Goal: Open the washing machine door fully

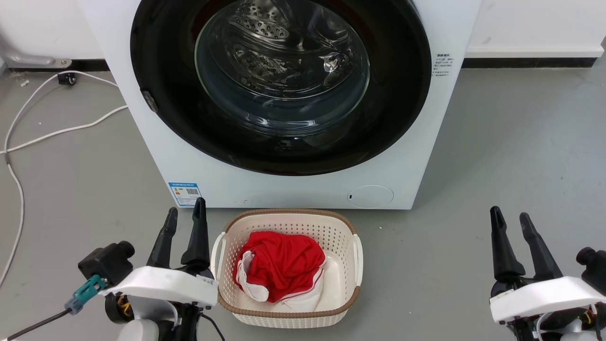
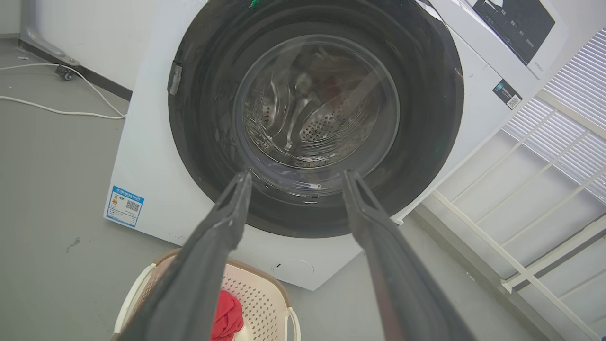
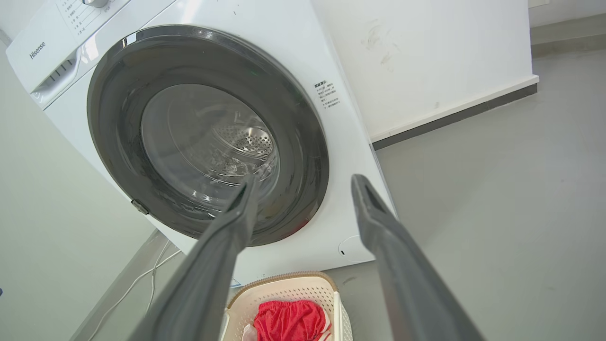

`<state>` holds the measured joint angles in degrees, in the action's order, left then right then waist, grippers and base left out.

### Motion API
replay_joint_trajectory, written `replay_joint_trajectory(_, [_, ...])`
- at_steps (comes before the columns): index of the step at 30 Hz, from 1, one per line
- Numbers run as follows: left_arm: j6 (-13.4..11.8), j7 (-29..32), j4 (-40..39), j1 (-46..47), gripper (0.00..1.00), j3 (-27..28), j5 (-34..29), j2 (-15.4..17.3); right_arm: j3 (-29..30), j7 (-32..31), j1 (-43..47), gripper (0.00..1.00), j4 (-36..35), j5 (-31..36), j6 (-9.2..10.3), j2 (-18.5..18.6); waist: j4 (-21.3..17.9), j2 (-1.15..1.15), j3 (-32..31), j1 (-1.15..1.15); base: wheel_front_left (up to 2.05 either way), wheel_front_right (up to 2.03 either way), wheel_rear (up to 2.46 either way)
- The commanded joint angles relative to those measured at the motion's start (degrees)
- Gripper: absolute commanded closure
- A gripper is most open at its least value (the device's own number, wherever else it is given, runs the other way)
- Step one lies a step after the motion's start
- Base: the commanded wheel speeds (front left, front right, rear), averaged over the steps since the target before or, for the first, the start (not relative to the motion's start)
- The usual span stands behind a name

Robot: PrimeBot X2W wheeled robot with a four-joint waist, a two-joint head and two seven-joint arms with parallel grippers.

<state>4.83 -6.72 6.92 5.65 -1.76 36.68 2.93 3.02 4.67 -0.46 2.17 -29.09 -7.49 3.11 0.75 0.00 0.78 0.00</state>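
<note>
Washing machine door (image 1: 397,118) closed flush on white washing machine (image 1: 165,142), at 12 o'clock. Grey floor (image 1: 521,142), white wall (image 1: 521,23) behind (cable (image 1: 47,132) at 9). Door well apart from left gripper (image 1: 187,207) at 7 and right gripper (image 1: 510,212) at 5, both w/ fingers spread, holding nothing; basket (image 1: 289,317) btwn them

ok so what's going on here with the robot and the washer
A two-armed robot faces a white boxy front-loading washing machine whose large round glossy black door is shut. Its left jaws and right jaws stand open, low on either side of a cream perforated plastic laundry basket holding a red garment, gripping nothing. Opening the door has not started.
</note>
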Motion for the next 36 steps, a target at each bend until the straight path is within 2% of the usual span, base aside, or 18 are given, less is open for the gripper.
replay_joint_trajectory(1, [-0.2, -0.5, -0.6, 1.3, 0.00, -0.3, -1.8, 0.2, -0.1, 0.3, 0.2, 0.00, -1.1, 1.7, 0.00, -0.1, 0.0, 0.00, 0.0, 0.00, 0.00, 0.00, 0.00])
replay_joint_trajectory(14, [-1.4, -2.5, -0.1, 1.4, 0.00, -1.8, -10.6, 0.5, -0.7, 0.7, 1.3, 0.00, -3.4, 10.4, 0.00, -0.1, 0.3, 0.00, 0.0, 0.00, 0.00, 0.00, 0.00])
replay_joint_trajectory(36, [-3.1, -5.4, -0.6, 1.6, 0.00, -2.3, -22.1, 0.7, -1.2, 2.7, 2.3, 0.00, -5.5, 22.1, 0.00, -0.2, 0.5, 0.00, 0.5, 0.00, 0.00, 0.00, 0.00])
